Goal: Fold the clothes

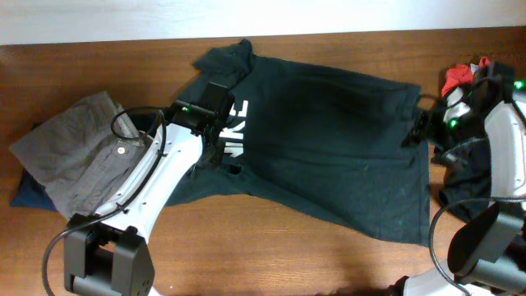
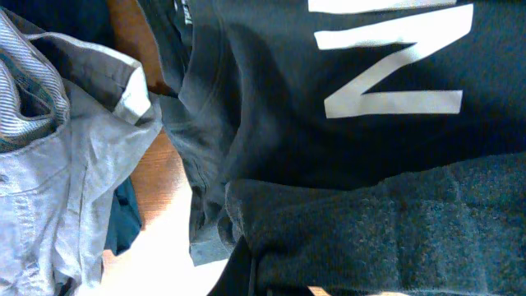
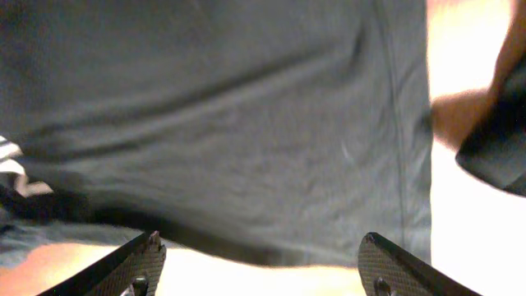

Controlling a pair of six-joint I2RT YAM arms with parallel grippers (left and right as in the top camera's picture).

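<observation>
Seeing a brown wooden surface (image 1: 329,263) running under both sets of jaws. Finding the dark T-shirt (image 1: 329,123) spread nearly flat on it, stretching all the way from the left jaws to the right jaws, neck end toward the left ones and hem toward the right ones. Noting a grey button-up shirt (image 1: 74,156) lying on the outer side of the left jaws, close beside the T-shirt's sleeve and resting on a navy garment (image 1: 25,197) peeking out beneath it. Spotting a heap of dark clothes (image 1: 460,164) just behind the right jaws, beside the T-shirt's hem, with a red piece (image 1: 456,78) at its far end. Reading white lettering (image 1: 237,131) on the T-shirt's chest, right beside the left jaws.

Placing the left jaws low over the T-shirt near its collar, at the end of the white left arm (image 1: 156,177). Seeing their dark fingertips at the bottom edge of the left wrist view, closed on the T-shirt's cloth. Seeing the right jaws standing wide apart in the right wrist view, with both fingertips (image 3: 136,267) showing at the bottom edge. Finding nothing gripped between them, and the T-shirt's hem edge lying just ahead.
</observation>
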